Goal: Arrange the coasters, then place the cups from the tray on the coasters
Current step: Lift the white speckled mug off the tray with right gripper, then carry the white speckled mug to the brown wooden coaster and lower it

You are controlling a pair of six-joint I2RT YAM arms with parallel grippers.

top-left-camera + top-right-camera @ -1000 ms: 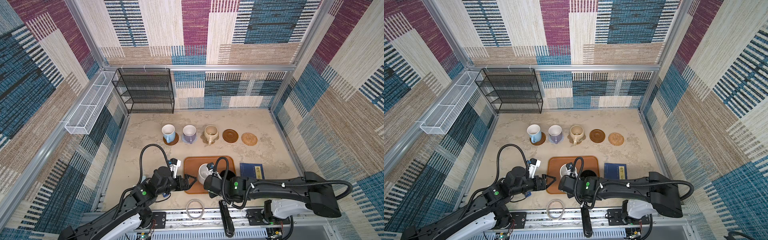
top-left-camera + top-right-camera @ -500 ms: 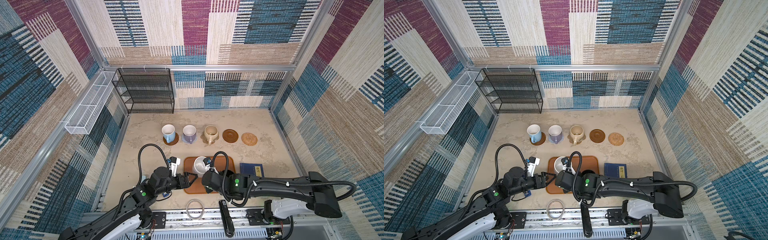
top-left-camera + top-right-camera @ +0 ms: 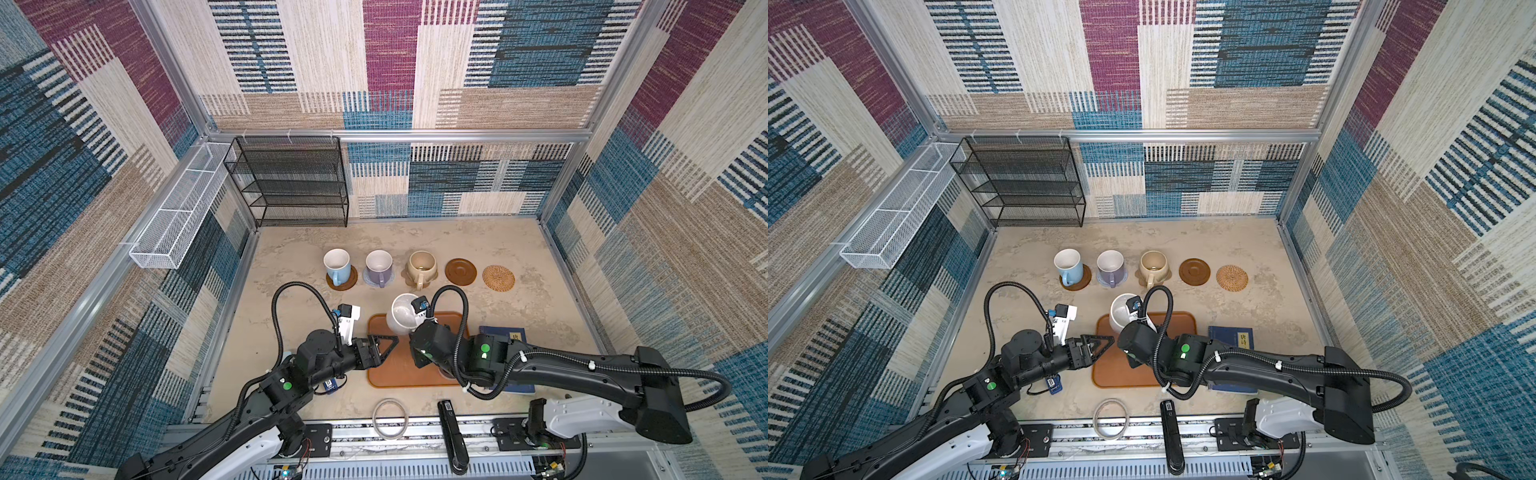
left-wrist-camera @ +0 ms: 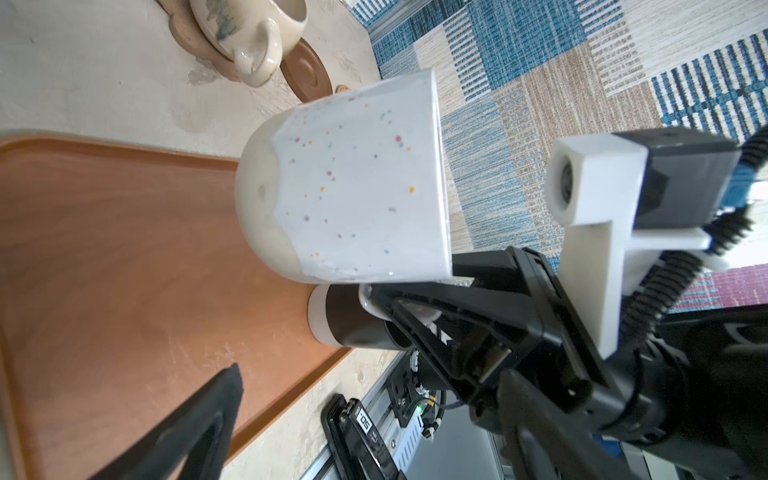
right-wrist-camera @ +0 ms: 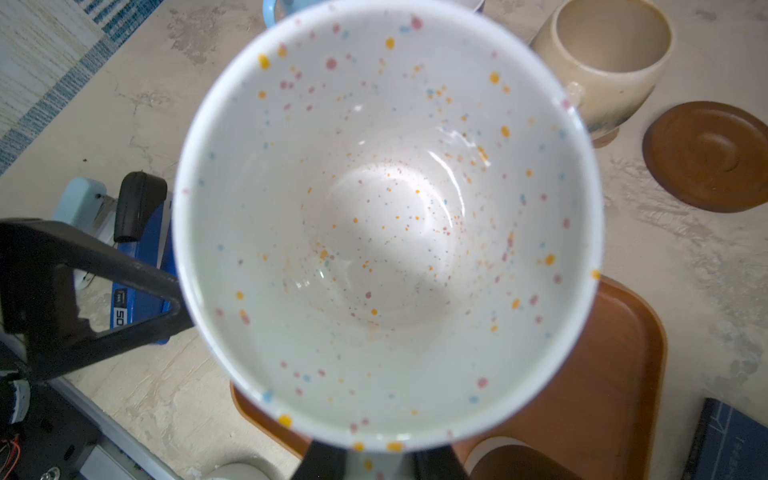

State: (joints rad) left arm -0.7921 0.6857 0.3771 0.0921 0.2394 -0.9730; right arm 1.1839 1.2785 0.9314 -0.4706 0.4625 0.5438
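two cups to go and one of them is in my grip. nearest me, my left gripper (image 3: 384, 345) hangs over the near-left edge of the tray (image 3: 395, 372), jaws spread wide with nothing in them. the black cup (image 4: 349, 322) sits on the tray's near-right part, mostly tucked under my right arm in both top views. a bit further out my right gripper (image 4: 386, 301) is pinched shut on the handle of the speckled white cup (image 3: 401, 313), which is up off the tray, about upright, over its far-left corner.

coasters look sorted to me, all five in a row across the far side. along that row: light blue cup (image 3: 337, 266) on a dark brown disc (image 3: 345, 283), lavender cup (image 3: 379, 268) on the blue-grey woven coaster (image 3: 368, 277), beige cup (image 3: 422, 266) on the tan flower coaster (image 4: 180, 31), then the second dark brown disc (image 3: 460, 272) and the rattan round (image 3: 498, 278), both bare.

so the step in hand is carrying cup number four. my guess at the next move: swing it out and rightward past the beige cup, centre it over the second dark brown disc, set it down flat and only then let go. the tight bit is the beige cup standing just beside that disc with its handle poking toward me, so i'd come in high and drop straight down. black cup would take the rattan round after that
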